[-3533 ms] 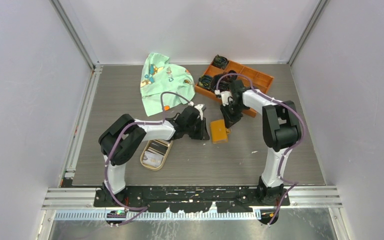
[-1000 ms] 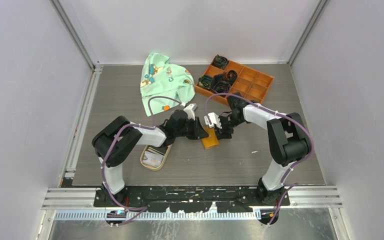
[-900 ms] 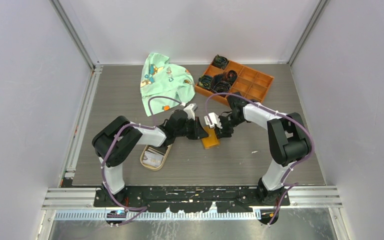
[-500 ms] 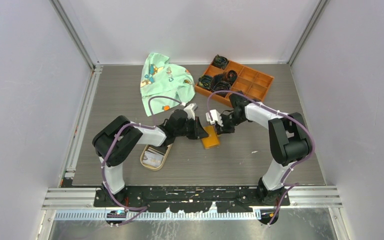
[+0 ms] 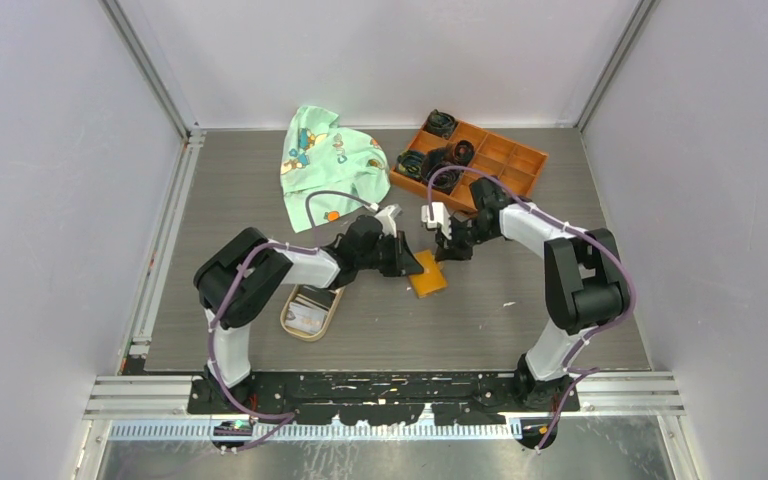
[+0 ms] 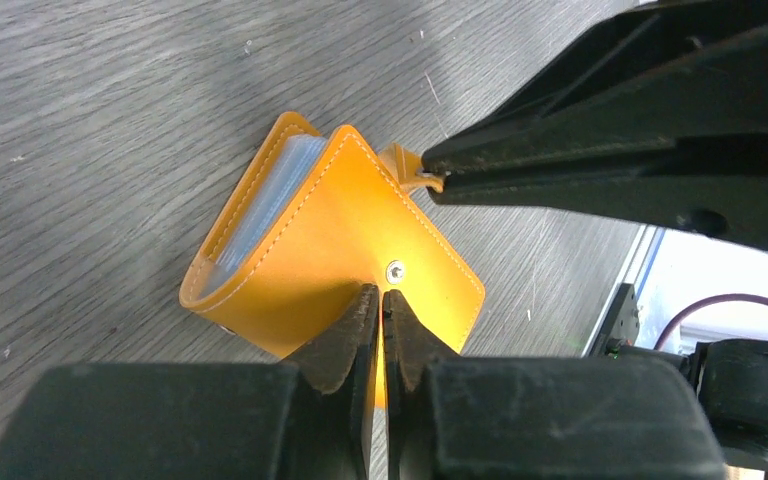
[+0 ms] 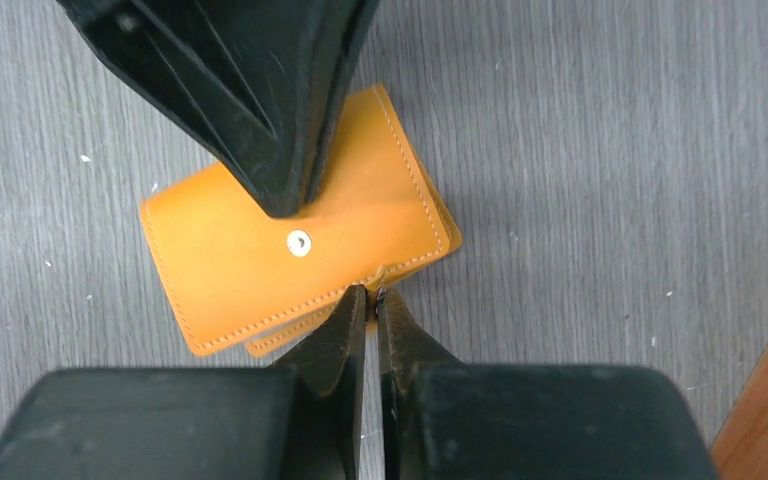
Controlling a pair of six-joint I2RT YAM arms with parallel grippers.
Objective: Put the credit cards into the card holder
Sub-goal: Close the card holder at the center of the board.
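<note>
Orange card holder (image 5: 426, 273) lies mid-table between my two claws. The left gripper (image 6: 375, 300) presses on its cover (image 6: 350, 230), and the right gripper (image 7: 365, 295) pinches the strap tab (image 6: 403, 160) (both nearly closed). I should peel them apart slowly. The credit cards (image 5: 310, 298) sit in the tan dish (image 5: 290, 322).

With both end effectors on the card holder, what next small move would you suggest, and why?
Probably draw the right end effector away from the left end effector to spread the card holder open. Each is shut: the right on the strap tab, the left pressing on the front cover, and the snap stud is already bare.
</note>
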